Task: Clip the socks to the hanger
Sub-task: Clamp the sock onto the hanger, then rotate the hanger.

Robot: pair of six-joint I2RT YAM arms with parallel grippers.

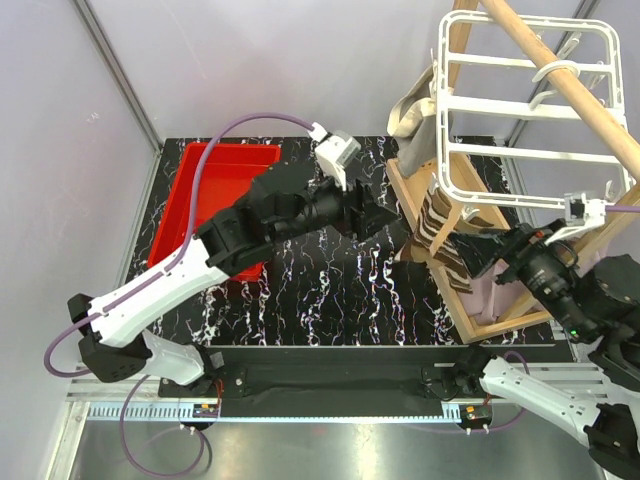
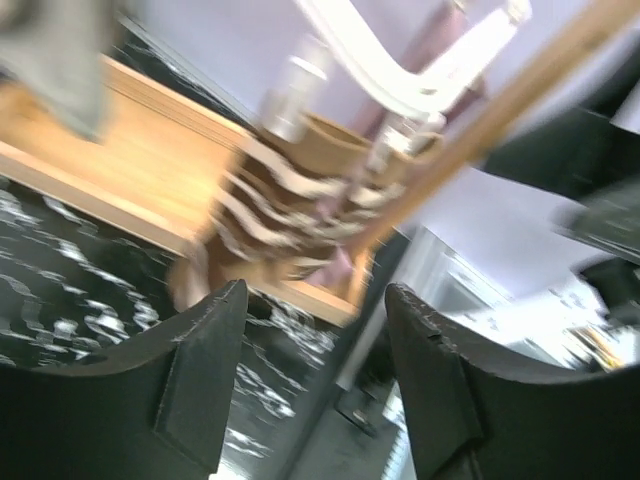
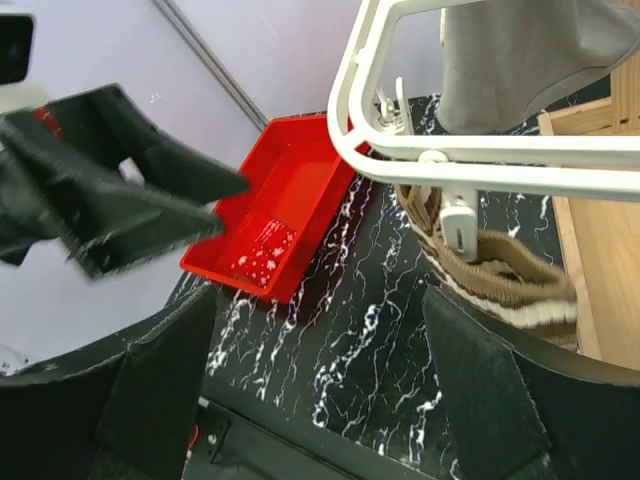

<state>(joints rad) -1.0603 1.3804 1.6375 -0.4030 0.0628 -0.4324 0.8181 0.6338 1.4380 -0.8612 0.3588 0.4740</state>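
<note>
The white hanger (image 1: 520, 110) hangs from a wooden pole at the upper right. A brown-and-cream striped sock (image 1: 440, 225) dangles from a clip (image 3: 458, 222) on its near-left corner. A beige-grey sock (image 1: 415, 120) hangs further back. My left gripper (image 1: 385, 222) is just left of the striped sock, open, with nothing between its fingers. In the blurred left wrist view the striped sock (image 2: 300, 210) and hanger (image 2: 400, 70) lie beyond the open gripper (image 2: 315, 300). My right gripper (image 1: 480, 255) sits right of the sock. It is open (image 3: 320, 300) and empty, below the hanger (image 3: 480, 150) and striped sock (image 3: 500, 275).
A red tub (image 1: 215, 195) stands at the table's left; white specks show on its floor (image 3: 255, 260), and I cannot tell whether that is a sock. The wooden pole (image 1: 570, 85) and wooden frame (image 1: 470, 300) carry the hanger at the right. Black marbled table (image 1: 340, 290) lies between.
</note>
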